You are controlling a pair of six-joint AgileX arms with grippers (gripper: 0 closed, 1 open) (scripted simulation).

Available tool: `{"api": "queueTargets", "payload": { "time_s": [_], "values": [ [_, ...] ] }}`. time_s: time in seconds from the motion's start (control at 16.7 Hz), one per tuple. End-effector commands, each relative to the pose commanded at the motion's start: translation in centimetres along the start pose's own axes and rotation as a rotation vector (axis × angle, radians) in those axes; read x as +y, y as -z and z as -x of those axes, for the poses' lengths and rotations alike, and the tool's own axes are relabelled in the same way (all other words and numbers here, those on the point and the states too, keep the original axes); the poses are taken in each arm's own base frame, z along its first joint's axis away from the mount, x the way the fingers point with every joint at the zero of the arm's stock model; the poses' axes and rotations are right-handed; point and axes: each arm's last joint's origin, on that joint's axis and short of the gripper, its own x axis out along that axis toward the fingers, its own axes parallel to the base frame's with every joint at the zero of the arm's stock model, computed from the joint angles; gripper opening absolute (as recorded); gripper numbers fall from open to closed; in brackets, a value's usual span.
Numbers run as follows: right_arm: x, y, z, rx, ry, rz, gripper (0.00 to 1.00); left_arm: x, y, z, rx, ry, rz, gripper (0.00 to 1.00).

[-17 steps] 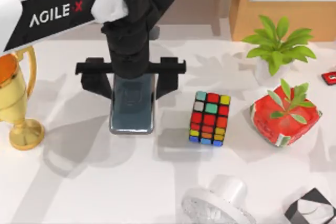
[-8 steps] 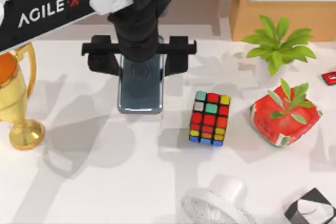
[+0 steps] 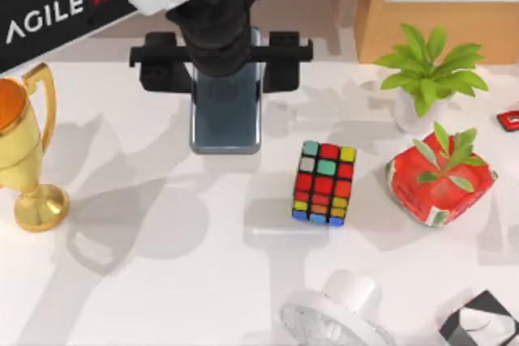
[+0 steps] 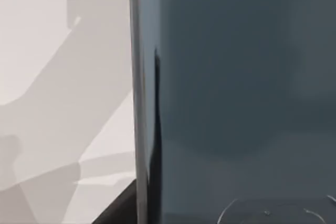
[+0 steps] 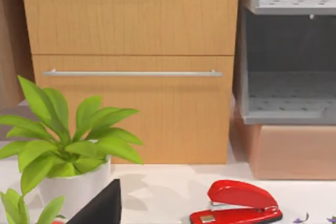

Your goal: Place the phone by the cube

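My left gripper [image 3: 224, 69] is shut on the phone [image 3: 225, 115], a dark blue-grey slab with a silver rim, one black finger on each long side. The phone hangs above the white table [image 3: 162, 281] at the back, left of centre, its long axis pointing front to back. The phone's glossy face [image 4: 236, 77] is close up in the left wrist view. The cube [image 3: 324, 182], black-gridded with coloured stickers, stands on the table to the front right of the phone, apart from it. A dark wedge of my right gripper [image 5: 102, 205] sits low in the right wrist view, parked by the far right.
A gold trophy [image 3: 24, 151] stands at the left edge. A green potted plant [image 3: 430, 70], a red-potted plant [image 3: 442, 180] and a red stapler [image 5: 236, 203] are on the right. A white round object [image 3: 340, 313] and a black-and-white box [image 3: 482, 322] sit at the front.
My left gripper has carried the phone toward the back of the table and a little right, and the phone looks larger, as if raised. The cube has stayed put.
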Motion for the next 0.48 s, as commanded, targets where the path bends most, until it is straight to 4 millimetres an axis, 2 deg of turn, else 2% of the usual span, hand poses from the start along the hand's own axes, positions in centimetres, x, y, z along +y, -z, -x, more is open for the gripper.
{"api": "queueTargets", "payload": {
  "time_s": [0.24,0.48],
  "values": [
    [0.0,0.0,0.0,0.0,0.0,0.0,1.0,0.1,0.0,-0.1,-0.001,0.018,0.002,0.0],
    [0.0,0.0,0.0,0.0,0.0,0.0,1.0,0.6,0.1,-1.3,0.034,0.03,0.005,0.0]
  ]
}}
